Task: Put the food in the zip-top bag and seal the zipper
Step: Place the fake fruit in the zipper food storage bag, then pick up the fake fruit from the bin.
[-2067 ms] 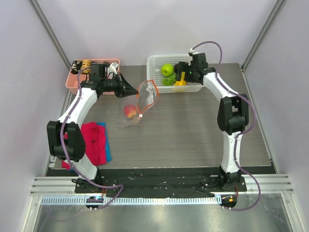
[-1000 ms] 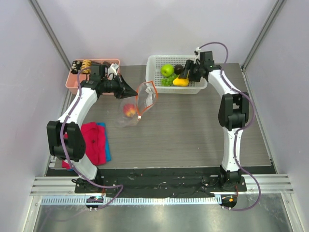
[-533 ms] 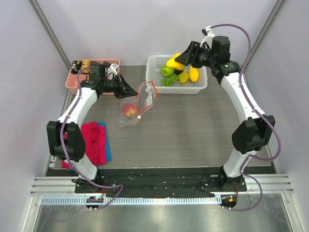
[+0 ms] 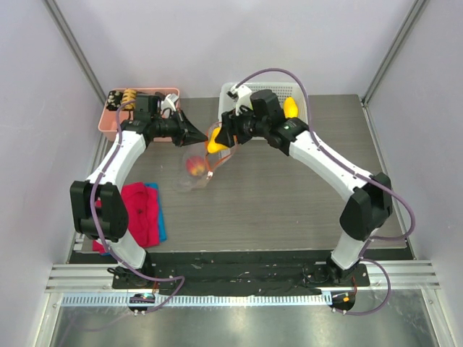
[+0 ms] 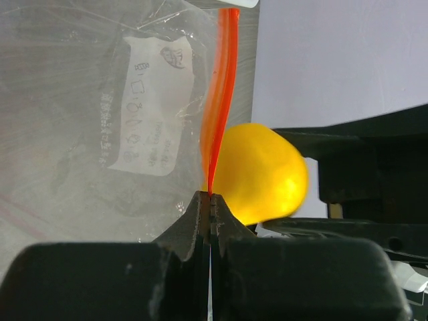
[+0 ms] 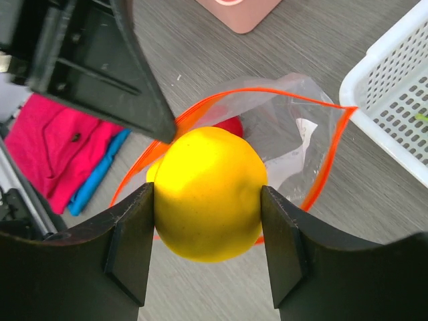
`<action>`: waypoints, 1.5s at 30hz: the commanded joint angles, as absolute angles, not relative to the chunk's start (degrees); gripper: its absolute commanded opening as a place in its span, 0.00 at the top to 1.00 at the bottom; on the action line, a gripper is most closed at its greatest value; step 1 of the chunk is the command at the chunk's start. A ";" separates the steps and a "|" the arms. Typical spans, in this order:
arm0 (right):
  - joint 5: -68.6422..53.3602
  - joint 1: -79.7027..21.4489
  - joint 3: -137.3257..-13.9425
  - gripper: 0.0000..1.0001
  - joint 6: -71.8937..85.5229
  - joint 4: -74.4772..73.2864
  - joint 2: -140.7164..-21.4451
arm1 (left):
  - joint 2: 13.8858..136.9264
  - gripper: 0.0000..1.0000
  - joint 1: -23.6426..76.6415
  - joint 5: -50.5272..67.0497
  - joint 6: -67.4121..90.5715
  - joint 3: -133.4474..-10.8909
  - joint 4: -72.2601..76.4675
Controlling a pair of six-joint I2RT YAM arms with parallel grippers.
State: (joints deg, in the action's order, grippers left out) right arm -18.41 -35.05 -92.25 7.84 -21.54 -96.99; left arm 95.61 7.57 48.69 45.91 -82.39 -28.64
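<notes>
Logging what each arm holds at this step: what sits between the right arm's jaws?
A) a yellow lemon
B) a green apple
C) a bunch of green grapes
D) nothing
A: in the right wrist view, the right arm's jaws press both sides of a yellow lemon, held over the open mouth of the zip-top bag.

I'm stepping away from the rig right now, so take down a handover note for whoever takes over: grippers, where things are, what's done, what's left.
Left gripper: shut on the thin orange-red zipper strip, holding the mouth of the crinkly clear plastic zip-top bag open.
Right gripper: shut on a glossy yellow toy lemon, right over the bag's mouth.
Done: a red toy apple lies inside the bag.
Left: drop this lemon in, bag the second yellow lemon from the white mesh basket plus any fruit hidden behind the right arm, then seal the zipper.
</notes>
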 commanded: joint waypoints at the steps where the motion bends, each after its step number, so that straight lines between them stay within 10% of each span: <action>1: -14.77 -37.00 -97.29 0.52 4.22 -21.53 -102.20 | 94.22 1.00 7.21 51.24 46.93 -84.02 -25.31; 10: -16.68 -34.11 -102.65 0.00 4.65 -22.41 -102.75 | 94.48 1.00 7.29 51.68 47.28 -83.76 -24.79; 28: -11.25 -16.00 -131.74 0.00 7.73 -15.04 -133.40 | 95.27 1.00 7.21 51.42 48.08 -82.88 -22.85; 45: -8.70 -17.05 -133.68 0.00 8.53 -0.26 -147.57 | 96.68 1.00 7.12 50.63 46.32 -82.70 -24.17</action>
